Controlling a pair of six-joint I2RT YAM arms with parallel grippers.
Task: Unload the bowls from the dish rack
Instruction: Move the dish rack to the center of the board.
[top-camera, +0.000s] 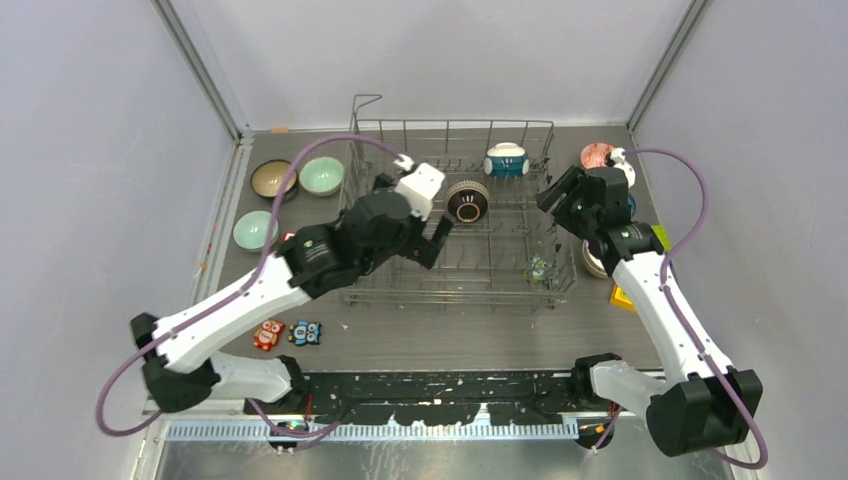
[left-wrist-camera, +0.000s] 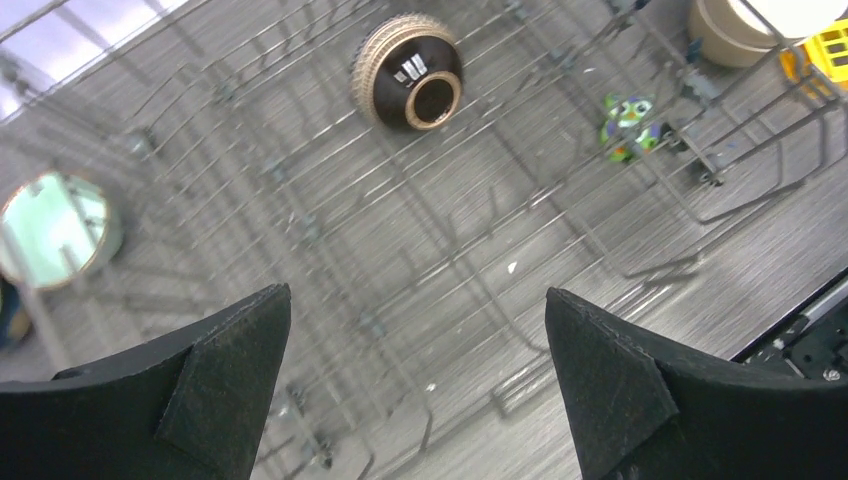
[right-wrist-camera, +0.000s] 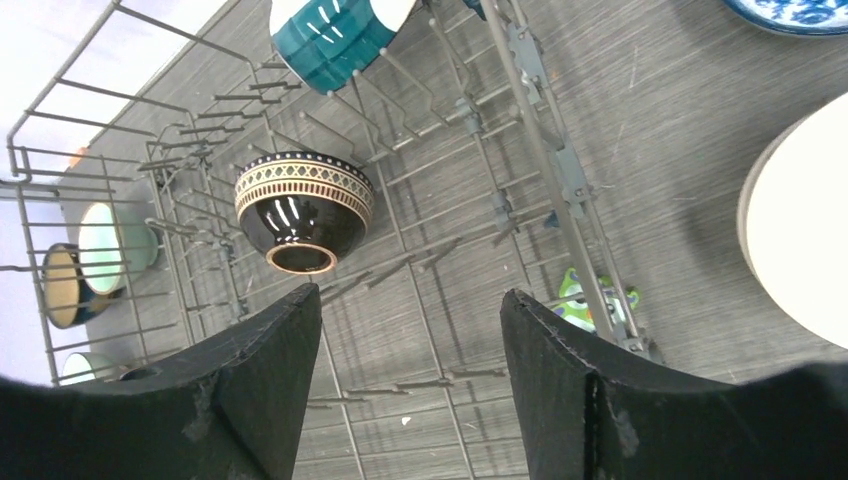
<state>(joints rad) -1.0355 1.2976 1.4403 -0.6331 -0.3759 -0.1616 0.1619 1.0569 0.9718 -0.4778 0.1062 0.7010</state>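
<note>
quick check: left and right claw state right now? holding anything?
Left claw: open wide, holding nothing.
Right claw: open, nothing between its fingers.

Dark brown round ceramic bowl (right-wrist-camera: 303, 210), cream lattice-patterned rim band; teal-and-white round ceramic bowl (right-wrist-camera: 335, 35); grey metal wire dish rack (top-camera: 500, 265).

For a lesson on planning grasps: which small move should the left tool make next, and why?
Probably ease the left tool forward toward the dark brown bowl: its jaws are open and empty, and that bowl lies in the dish rack just ahead of it.
</note>
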